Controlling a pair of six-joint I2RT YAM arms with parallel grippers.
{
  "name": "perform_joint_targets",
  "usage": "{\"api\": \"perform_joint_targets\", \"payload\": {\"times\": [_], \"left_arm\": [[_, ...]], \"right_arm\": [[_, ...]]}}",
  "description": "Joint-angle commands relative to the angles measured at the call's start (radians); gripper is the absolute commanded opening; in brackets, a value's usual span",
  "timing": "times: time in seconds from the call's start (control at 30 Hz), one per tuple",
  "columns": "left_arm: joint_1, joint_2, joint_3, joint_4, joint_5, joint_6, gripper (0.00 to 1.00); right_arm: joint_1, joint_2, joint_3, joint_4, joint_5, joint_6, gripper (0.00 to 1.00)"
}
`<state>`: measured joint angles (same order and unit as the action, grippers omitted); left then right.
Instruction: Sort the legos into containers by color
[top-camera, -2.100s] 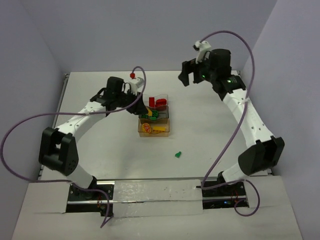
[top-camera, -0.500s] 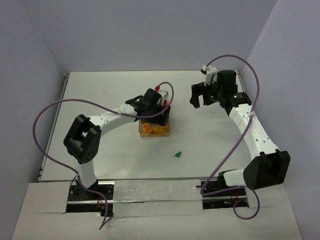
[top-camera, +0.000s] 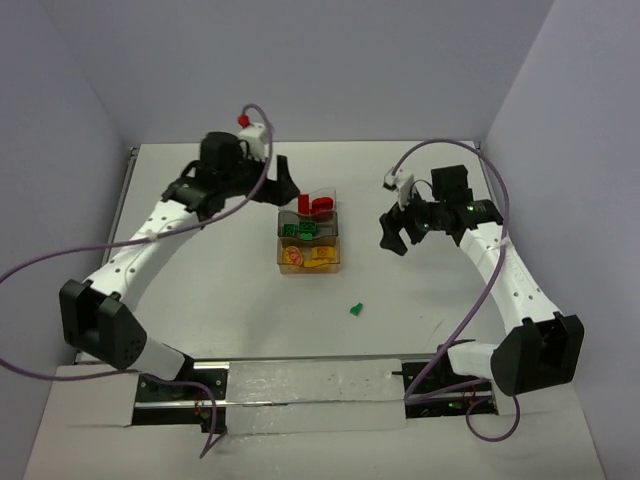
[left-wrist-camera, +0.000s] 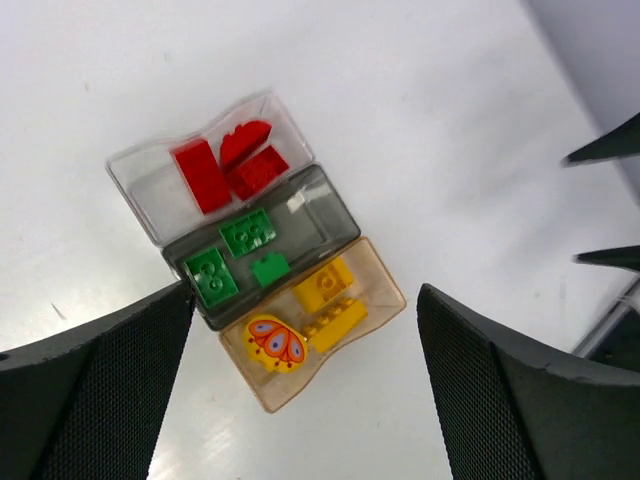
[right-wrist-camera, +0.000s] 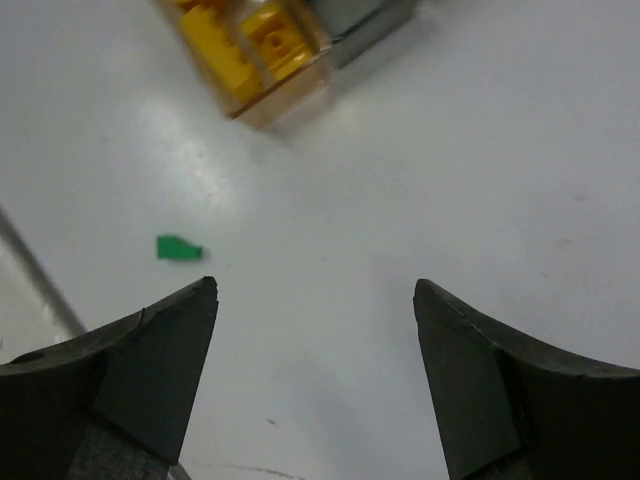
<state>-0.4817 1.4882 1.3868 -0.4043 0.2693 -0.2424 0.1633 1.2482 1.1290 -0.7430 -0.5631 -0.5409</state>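
One loose green lego (top-camera: 355, 309) lies on the table (top-camera: 200, 300), nearer the bases than the right gripper (right-wrist-camera: 312, 288). That gripper's jaws are spread and empty. The lego sits ahead of them, outside the left finger, long axis roughly across the gap. This arm is nearer. Farther off, the left gripper (left-wrist-camera: 305, 292), jaws wide, hangs over the containers (left-wrist-camera: 315, 215).

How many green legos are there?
4. Three green legos lie in the grey tray; one lies loose on the table. None looks hidden.
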Motion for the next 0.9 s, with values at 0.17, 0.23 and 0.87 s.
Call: {"api": "perform_joint_targets", "payload": {"times": [0.17,0.23,0.87], "left_arm": [[0.213,-0.109,-0.087,-0.008,0.604,0.108,0.98],[0.224,-0.127,-0.120,0.012,0.607,0.098,0.99],[0.270,-0.134,-0.106,0.007,0.653,0.097,0.99]], "right_arm": [[0.305,-0.020,-0.179,-0.145,-0.092,-0.559,0.74],[0.376,0.005,-0.197,-0.107,-0.047,-0.606,0.71],[0.548,0.225,-0.270,0.029,0.200,-0.819,0.60]]}}
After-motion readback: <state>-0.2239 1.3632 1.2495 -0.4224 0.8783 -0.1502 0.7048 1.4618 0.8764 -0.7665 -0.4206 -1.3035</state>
